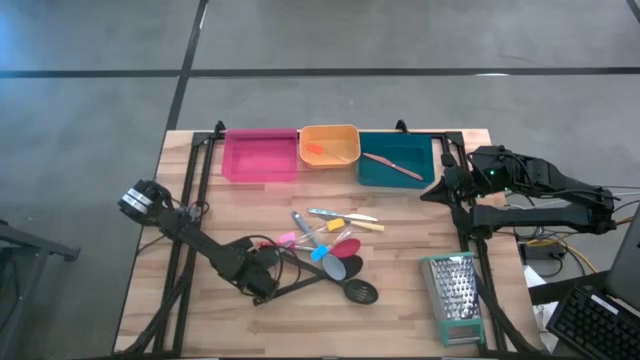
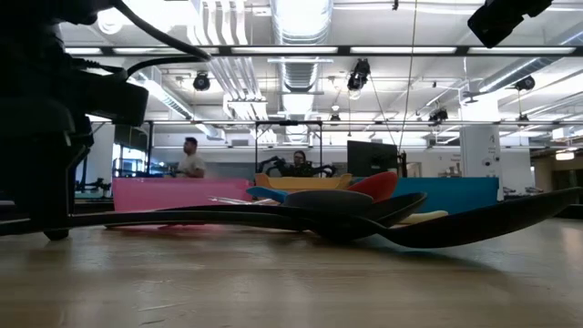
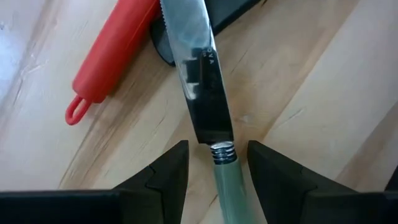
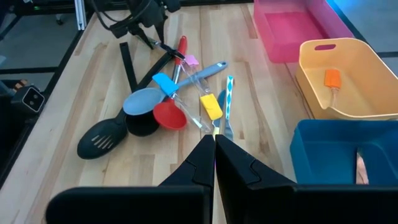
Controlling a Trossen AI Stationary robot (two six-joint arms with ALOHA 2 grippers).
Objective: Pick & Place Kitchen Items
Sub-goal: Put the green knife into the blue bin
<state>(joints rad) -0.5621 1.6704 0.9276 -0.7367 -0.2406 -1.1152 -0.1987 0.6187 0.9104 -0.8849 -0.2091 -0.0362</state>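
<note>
Left gripper [image 3: 217, 163] down at the near-left edge of the utensil pile [image 1: 330, 250], fingers spread narrowly astride a table knife [image 3: 205, 93], handle between them, not clamped; knife flat on the table [image 1: 400, 320], beside a red handle [image 3: 115, 53]; likely stiff, light, slick blade; best gripped at the handle; right gripper [image 4: 214, 163] pressed closed, parked by the teal bin [image 1: 395, 165].

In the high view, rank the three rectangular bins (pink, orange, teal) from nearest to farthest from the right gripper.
Measured from the right gripper, shut at the table's right edge:
1. Teal rectangular bin, right end of the row, beside the gripper.
2. Orange rectangular bin, middle of the row.
3. Pink rectangular bin, left end, farthest.
</note>
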